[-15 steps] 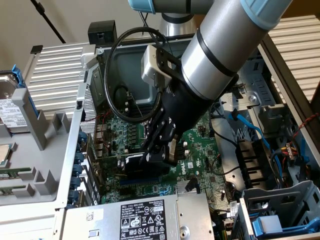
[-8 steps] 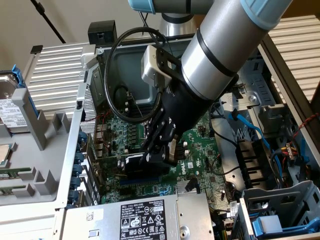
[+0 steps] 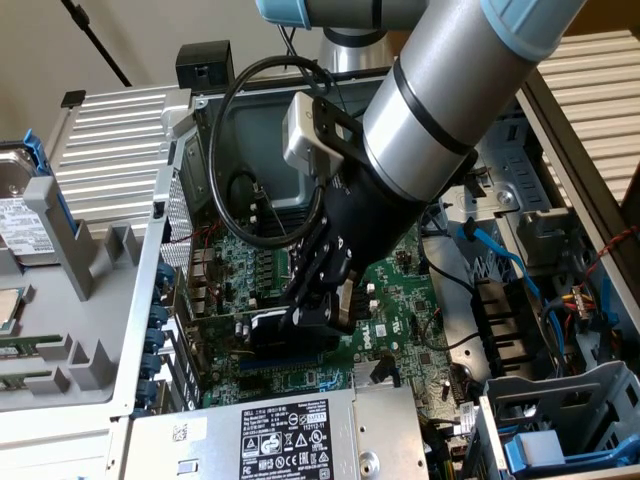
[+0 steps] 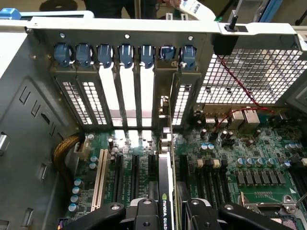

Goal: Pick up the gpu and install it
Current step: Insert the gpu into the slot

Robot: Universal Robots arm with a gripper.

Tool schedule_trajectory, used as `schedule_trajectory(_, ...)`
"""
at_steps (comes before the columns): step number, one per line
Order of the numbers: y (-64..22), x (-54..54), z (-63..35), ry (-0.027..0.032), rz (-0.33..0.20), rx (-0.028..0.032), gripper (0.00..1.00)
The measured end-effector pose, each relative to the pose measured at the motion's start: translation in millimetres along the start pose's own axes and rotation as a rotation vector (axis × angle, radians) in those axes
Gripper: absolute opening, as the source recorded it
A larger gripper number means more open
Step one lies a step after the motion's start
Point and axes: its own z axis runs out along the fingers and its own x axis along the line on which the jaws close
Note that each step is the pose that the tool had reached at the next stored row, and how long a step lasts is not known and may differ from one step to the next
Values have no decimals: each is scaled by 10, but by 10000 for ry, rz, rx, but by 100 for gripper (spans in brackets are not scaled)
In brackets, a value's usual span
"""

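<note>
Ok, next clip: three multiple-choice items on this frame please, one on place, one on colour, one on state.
1. Where is the gpu?
A. flat on a table
B. on edge over the motherboard, between the gripper's fingers
C. in a person's hand

2. The clips above the rear slots are:
A. red
B. yellow
C. blue

3. The gripper is:
A. shut on the gpu
B. open and clear of it
C. out of view

Answers:
1. B: the wrist view shows the card standing among the board's slots.
2. C: a row of blue clips lines the rear wall.
3. A: a finger sits against each face of the card.
</note>
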Motion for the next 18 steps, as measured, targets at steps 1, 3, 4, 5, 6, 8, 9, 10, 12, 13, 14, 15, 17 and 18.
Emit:
schedule_trajectory(1, 0, 0, 0, 2, 1, 0, 26)
schedule_trajectory(3, 0, 0, 0, 2, 2, 0, 26)
schedule_trajectory(4, 1, 0, 0, 2, 3, 0, 26)
schedule_trajectory(5, 1, 0, 0, 2, 3, 0, 26)
schedule_trajectory(6, 1, 0, 0, 2, 3, 0, 26)
schedule_trajectory(8, 1, 0, 0, 5, 4, 0, 26)
schedule_trajectory(9, 1, 0, 0, 4, 3, 0, 26)
schedule_trajectory(10, 3, 0, 1, 5, 2, 1, 26)
schedule_trajectory(12, 5, 0, 2, 8, 2, 0, 26)
schedule_trajectory(13, 5, 0, 2, 9, 4, 0, 26)
schedule_trajectory(14, 6, 0, 2, 9, 6, 0, 26)
schedule_trajectory(15, 6, 0, 3, 10, 8, 0, 26)
schedule_trajectory(17, 6, 0, 3, 17, 12, 0, 26)
schedule_trajectory(18, 6, 0, 3, 23, 16, 1, 26)
